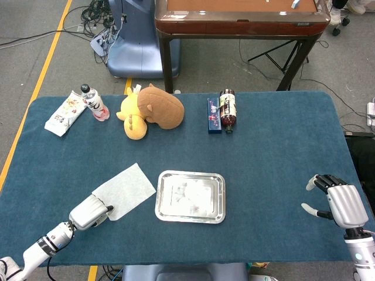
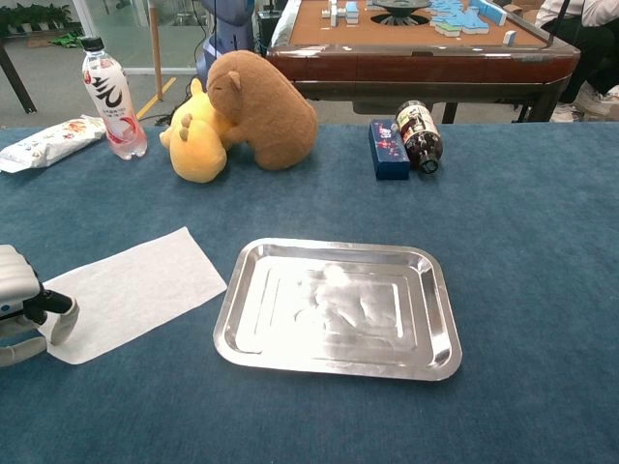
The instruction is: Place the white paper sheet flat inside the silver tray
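The white paper sheet (image 2: 134, 293), its near left end bent up at the left hand, lies on the blue felt-like tabletop (image 1: 281, 146), a thin, matte, slightly fibrous rectangle turned at an angle, just left of the silver tray (image 2: 338, 306) and not touching it; a narrow strip of cloth shows between the sheet's near right corner and the tray's rolled rim. The tray is a shallow, rounded-corner rectangle of bright, reflective metal with a stepped floor, and nothing rests in it. The left hand (image 2: 24, 304) sits at the sheet's near left corner with its fingers (image 2: 64, 322) curled down onto the paper's edge (whether the corner is actually pinched cannot be made out). The right hand (image 1: 338, 202) hovers well apart near the table's right edge, fingers spread and holding nothing. Along the far side stand a clear plastic bottle (image 2: 112, 96) beside a crinkled snack packet (image 2: 53, 142), a brown plush toy (image 2: 266, 109) leaning over a yellow plush toy (image 2: 198, 140), then a small dark blue box (image 2: 389, 148) touching a dark bottle lying on its side (image 2: 419, 135). Bare cloth stretches all round the tray, widest to its right, and a broad band separates it from the far row.
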`<state>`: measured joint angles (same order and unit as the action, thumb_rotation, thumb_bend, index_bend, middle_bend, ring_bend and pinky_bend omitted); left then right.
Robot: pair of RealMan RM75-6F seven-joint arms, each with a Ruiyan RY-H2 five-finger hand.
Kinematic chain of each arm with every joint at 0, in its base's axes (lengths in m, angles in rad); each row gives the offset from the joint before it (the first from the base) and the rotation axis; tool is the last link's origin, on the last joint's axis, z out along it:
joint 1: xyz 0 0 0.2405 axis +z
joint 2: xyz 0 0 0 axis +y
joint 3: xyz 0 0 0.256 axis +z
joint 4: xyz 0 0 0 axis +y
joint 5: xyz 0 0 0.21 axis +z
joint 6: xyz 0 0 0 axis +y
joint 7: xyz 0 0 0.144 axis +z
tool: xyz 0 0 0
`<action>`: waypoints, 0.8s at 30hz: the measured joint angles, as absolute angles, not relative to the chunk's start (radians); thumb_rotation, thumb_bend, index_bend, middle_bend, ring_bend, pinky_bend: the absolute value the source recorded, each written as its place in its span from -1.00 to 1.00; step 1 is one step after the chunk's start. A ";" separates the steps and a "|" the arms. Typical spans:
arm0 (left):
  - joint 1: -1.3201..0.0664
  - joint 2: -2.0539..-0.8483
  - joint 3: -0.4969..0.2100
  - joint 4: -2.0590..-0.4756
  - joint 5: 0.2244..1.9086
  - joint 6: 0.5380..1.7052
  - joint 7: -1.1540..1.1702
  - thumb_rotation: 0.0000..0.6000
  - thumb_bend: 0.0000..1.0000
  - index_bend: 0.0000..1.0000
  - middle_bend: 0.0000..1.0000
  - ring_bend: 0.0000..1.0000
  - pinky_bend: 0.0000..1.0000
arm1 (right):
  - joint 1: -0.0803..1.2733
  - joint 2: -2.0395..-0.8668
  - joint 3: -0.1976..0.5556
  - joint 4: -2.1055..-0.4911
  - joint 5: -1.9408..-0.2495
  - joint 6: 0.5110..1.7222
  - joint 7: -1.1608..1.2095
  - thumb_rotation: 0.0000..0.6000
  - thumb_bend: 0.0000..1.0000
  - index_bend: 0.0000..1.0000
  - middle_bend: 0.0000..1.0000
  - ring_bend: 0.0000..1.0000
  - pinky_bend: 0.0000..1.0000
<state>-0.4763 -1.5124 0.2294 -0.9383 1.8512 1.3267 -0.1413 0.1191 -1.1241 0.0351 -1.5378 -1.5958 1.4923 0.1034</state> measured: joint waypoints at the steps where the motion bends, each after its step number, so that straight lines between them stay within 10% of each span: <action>1: -0.476 -1.511 0.228 -0.942 1.849 1.328 -0.145 1.00 -0.12 0.14 0.89 0.59 0.81 | 0.119 -1.124 0.035 -1.538 -1.596 1.493 0.103 1.00 -0.87 -0.01 -0.14 -0.31 -0.06; 24: -0.490 -1.419 0.162 -1.163 1.770 1.328 -0.278 1.00 -0.05 0.36 0.88 0.58 0.81 | 0.118 -1.124 0.035 -1.539 -1.599 1.496 0.104 1.00 -0.87 -0.01 -0.14 -0.31 -0.06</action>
